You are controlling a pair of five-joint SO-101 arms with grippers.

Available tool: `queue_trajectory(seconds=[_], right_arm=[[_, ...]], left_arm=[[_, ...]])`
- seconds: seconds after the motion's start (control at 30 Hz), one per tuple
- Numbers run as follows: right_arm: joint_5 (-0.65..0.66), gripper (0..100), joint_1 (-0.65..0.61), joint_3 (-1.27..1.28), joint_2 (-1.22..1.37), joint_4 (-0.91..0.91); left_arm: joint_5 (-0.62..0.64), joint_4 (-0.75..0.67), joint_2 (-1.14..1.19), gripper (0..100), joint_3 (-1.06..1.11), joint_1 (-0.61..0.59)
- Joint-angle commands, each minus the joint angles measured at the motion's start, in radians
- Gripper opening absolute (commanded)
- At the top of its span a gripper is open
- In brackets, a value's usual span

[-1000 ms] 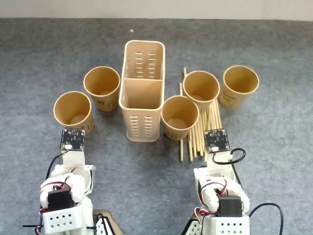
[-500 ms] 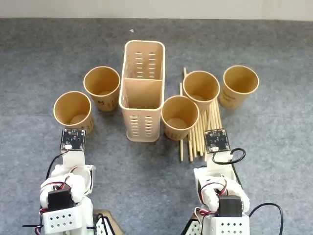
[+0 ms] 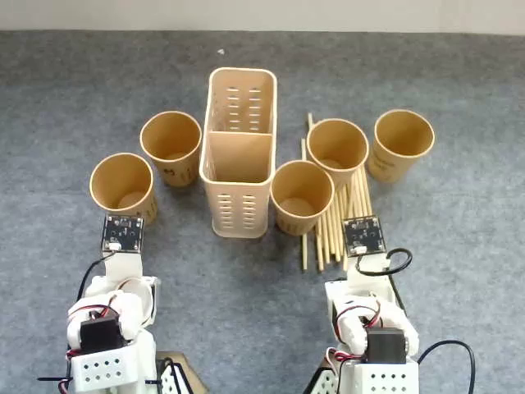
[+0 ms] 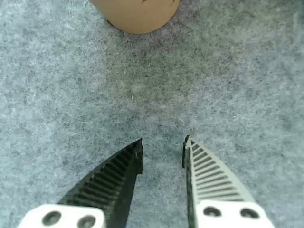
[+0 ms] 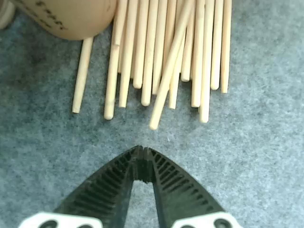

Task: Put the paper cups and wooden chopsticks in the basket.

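Lying on the grey desk (image 3: 459, 246) just right of the basket (image 3: 240, 209), the wooden chopsticks (image 5: 161, 57) form a loose bundle whose long axis runs straight away from the right arm. Their near ends point back at the right hand (image 5: 141, 149), which sits just short of them with its two fingers pressed together and nothing between them. The far part of the bundle is tucked beside and under two paper cups: the middle cup (image 3: 302, 193), which touches the basket's side, and the cup behind it (image 3: 336, 146). A third cup (image 3: 402, 139) stands farther right.

The left hand (image 4: 163, 141) hovers over bare desk, its fingers slightly spread and empty, with the nearest left cup (image 3: 121, 185) straight ahead of it and another left cup (image 3: 171, 139) beyond, near the basket.

Nothing is in the basket yet. The right arm is plainly the nearer one for the sticks. Since they lie lengthwise to its reach, the fingers would close across their width, provided they first part.
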Motion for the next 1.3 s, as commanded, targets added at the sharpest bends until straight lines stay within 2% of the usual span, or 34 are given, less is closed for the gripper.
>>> queue_trajectory(seconds=[0.0, 0.13, 0.33, 0.43, 0.5, 0.57, 0.63, 0.73, 0.77, 0.83, 0.9, 0.97, 1.03, 1.13, 1.27], right_arm=[[0.000, 1.7, 0.005, 0.151, -0.012, 0.004], [0.002, 1.7, 0.005, 0.151, -0.012, 0.004], [0.008, 1.7, 0.004, 0.151, -0.013, -0.008], [0.009, 1.7, 0.010, 0.151, -0.013, -0.107], [0.071, 1.7, 0.035, 0.150, -0.013, -0.176], [0.221, 1.7, 0.104, 0.113, -0.015, -0.232], [0.325, 1.7, 0.168, 0.056, -0.013, -0.228], [0.333, 1.7, 0.240, -0.019, -0.013, -0.150], [0.334, 1.7, 0.271, -0.042, -0.013, -0.125], [0.336, 1.7, 0.325, -0.094, -0.013, -0.105], [0.330, 1.7, 0.374, -0.151, -0.013, -0.136], [0.295, 1.7, 0.363, -0.220, -0.010, -0.148], [0.235, 2.2, 0.318, -0.320, -0.005, -0.119], [0.178, 8.2, 0.266, -0.455, 0.022, -0.044], [0.169, 11.6, 0.280, -0.559, 0.186, -0.021]], left_arm=[[0.000, 0.008, -0.002, 17, 0.018, 0.002], [0.000, 0.008, -0.002, 17, 0.018, 0.005], [-0.002, 0.008, -0.002, 17, 0.018, 0.076], [-0.002, 0.008, -0.002, 17, 0.018, 0.093], [-0.005, 0.006, -0.002, 17, 0.018, 0.097], [-0.008, -0.015, -0.004, 17, 0.018, 0.091], [-0.101, -0.068, -0.004, 17, 0.018, 0.044], [-0.339, -0.195, -0.004, 17, 0.018, -0.065], [-0.381, -0.242, -0.004, 17, 0.018, -0.099], [-0.367, -0.333, -0.004, 17, 0.002, -0.159], [-0.325, -0.373, 0.001, 17, -0.073, -0.191], [-0.321, -0.359, 0.005, 17, -0.197, -0.222], [-0.321, -0.298, 0.008, 17, -0.352, -0.240], [-0.318, -0.173, 0.059, 17, -0.588, -0.225], [-0.318, -0.054, 0.292, 17, -0.938, -0.211]])
